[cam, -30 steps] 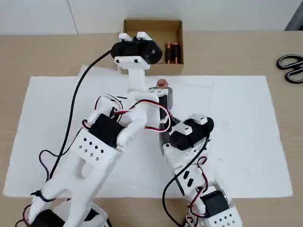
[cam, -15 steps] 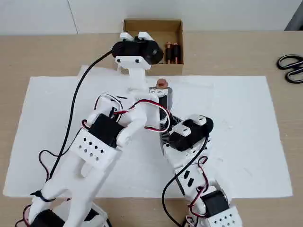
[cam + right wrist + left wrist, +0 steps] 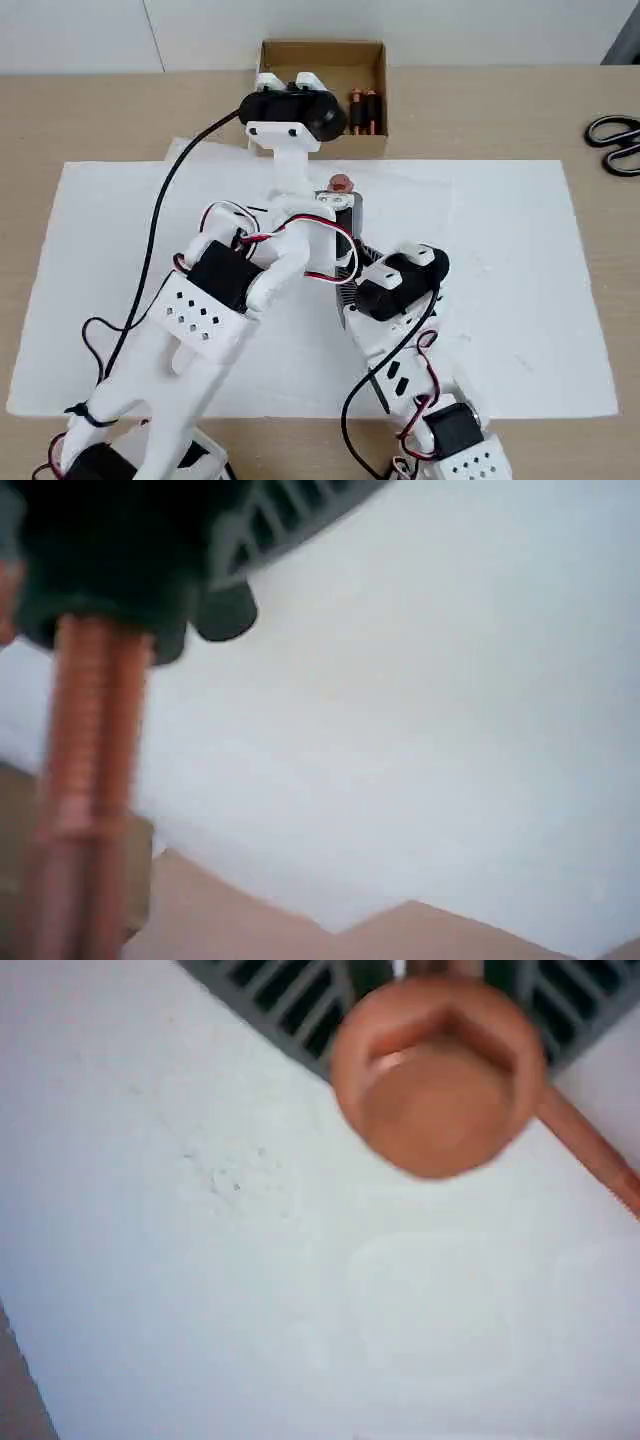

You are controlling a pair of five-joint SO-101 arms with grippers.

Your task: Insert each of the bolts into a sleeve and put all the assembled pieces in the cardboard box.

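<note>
Left wrist view: bolt (image 3: 437, 1085) in left tool (image 3: 432, 985); sleeve (image 3: 85, 780) in right tool (image 3: 100, 600).

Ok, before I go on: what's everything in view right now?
box: 1, brown cardboard, beyond the sheet
pieces: 2, black with copper ends, side by side in box
sleeve: 1, dark, in right gripper
bolt: 1, copper, in left gripper
sheet: 1, white, mid-table
scissors: 1, black, table edge
table: 1, light wood
left gripper: shut on bolt
right gripper: shut on sleeve
arms: 2, white, over sheet
</note>
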